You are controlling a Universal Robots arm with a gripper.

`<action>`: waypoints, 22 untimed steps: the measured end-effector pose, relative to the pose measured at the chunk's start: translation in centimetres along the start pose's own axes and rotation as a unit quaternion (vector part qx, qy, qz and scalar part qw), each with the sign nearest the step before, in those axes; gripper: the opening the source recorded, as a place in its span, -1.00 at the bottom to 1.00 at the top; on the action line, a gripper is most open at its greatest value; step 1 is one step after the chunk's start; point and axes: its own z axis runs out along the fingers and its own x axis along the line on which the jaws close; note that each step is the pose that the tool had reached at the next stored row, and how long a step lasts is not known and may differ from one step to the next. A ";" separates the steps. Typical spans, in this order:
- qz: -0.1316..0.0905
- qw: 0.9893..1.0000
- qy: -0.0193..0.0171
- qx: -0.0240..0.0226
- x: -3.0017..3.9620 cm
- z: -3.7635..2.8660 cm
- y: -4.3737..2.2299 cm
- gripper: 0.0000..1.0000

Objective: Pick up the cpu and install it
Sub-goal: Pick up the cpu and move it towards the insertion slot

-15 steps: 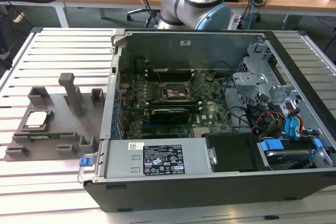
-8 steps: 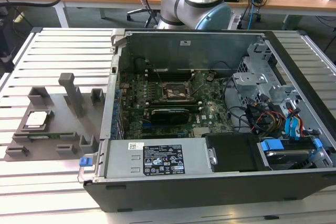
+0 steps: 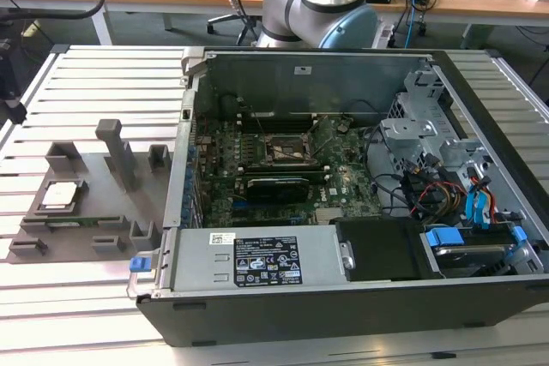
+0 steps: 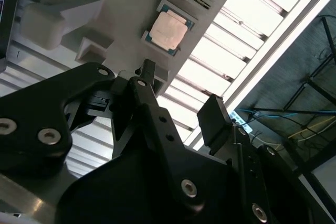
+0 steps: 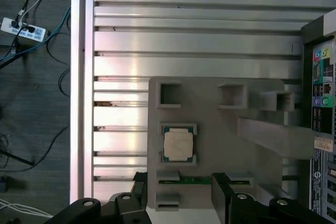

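Gripper (image 4: pixel 181 95) hangs over the grey fixture plate (image 5: pixel 210 129), fingers part open and gripping nothing. The cpu (image 5: pixel 178 144) lies flat in its low-walled nest on the plate, top bare, open air above. Just beside the plate's edge stands the open computer case (image 3: pixel 343 297), its motherboard socket (image 3: pixel 287 150) uncovered.

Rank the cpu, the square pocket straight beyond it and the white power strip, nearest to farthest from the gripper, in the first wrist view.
From the open gripper:
1. cpu, nested in the grey fixture.
2. square pocket, beyond the cpu on that fixture.
3. power strip, on the floor.
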 end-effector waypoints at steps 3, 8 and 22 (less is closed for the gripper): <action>0.000 1.000 0.000 0.000 0.01 0.41 0.00 0.20; 0.000 1.000 0.000 0.000 0.03 0.97 0.00 0.20; 0.000 1.000 0.000 0.000 0.05 2.08 0.00 0.20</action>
